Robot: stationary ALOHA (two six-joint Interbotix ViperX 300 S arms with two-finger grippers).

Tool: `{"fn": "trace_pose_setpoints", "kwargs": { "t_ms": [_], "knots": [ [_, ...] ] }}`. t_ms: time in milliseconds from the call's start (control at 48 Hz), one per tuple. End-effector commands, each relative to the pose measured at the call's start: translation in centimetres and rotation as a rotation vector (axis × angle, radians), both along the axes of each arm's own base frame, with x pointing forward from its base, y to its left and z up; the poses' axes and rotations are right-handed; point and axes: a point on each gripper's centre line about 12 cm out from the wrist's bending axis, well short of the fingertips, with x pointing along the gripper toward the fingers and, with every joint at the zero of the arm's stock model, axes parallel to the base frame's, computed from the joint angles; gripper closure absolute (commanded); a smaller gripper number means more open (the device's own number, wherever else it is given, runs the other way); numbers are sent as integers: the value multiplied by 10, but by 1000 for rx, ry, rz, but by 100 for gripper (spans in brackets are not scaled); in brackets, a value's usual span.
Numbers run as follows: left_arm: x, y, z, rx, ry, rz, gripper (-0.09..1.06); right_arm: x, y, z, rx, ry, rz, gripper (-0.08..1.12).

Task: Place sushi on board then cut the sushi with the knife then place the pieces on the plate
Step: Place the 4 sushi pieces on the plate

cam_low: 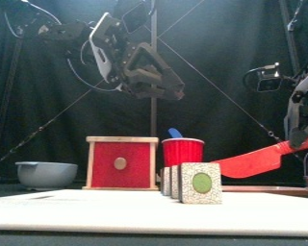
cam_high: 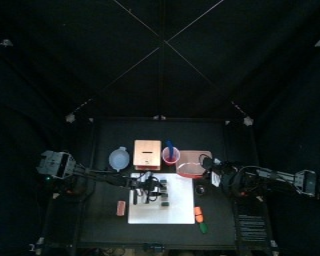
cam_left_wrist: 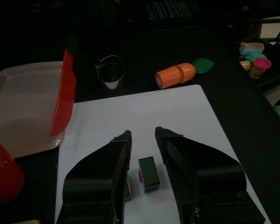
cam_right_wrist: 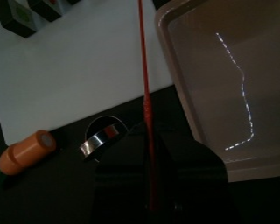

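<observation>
Front edge: an orange toy and a green toy lie on the bare table off the board's front right corner. They are the body and leaf top of a toy carrot.

The board sits centre front. The sushi stands on it, right of middle, showing a speckled white face with a green centre. The slices behind the front one overlap, so the count is unclear.

The left gripper hangs above the sushi, jaws wide and holding nothing. Its wrist view shows one dark block on the board between the jaws; the other pieces are hidden behind them.

The small metal bucket lies just off the board's right edge, between the tray and the orange toy.

The right gripper is partly cut off at the right edge and is clamped on the knife. The red blade slants down toward the sushi and stops short of it, by the rim of the tray. In its own wrist view the blade is a thin line and the jaws are lost in the dark.

Behind the board, from right to left:
- the cup, with only the tip of the blue knife showing above it
- the box
- the bowl
</observation>
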Motion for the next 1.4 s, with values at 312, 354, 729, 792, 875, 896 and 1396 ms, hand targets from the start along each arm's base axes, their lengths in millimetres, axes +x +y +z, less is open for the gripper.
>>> {"fn": "trace_pose_setpoints", "kwargs": {
  "t_ms": [312, 354, 729, 792, 875, 896, 1396],
  "knots": [
    [0, 1, 9, -6, -29, 4, 27, 7, -2, -2, 19, 18, -7, 44],
    [-1, 2, 9, -6, -27, 5, 27, 7, -3, -3, 18, 22, -6, 41],
    [-3, 2, 5, -6, -16, 6, 27, 18, -7, 12, -8, -26, -10, 39],
    [-3, 2, 5, -6, -16, 6, 27, 23, -7, 16, -18, -45, -1, 39],
    [-5, 2, 3, -5, -10, 6, 27, 32, -2, 24, -38, -76, 30, 39],
    [-5, 2, 3, -4, -10, 5, 27, 35, -1, 26, -45, -89, 39, 39],
    [-37, 9, -16, -65, 62, 65, 27, 137, 26, 37, -110, -141, 198, 24]
  ]
}}
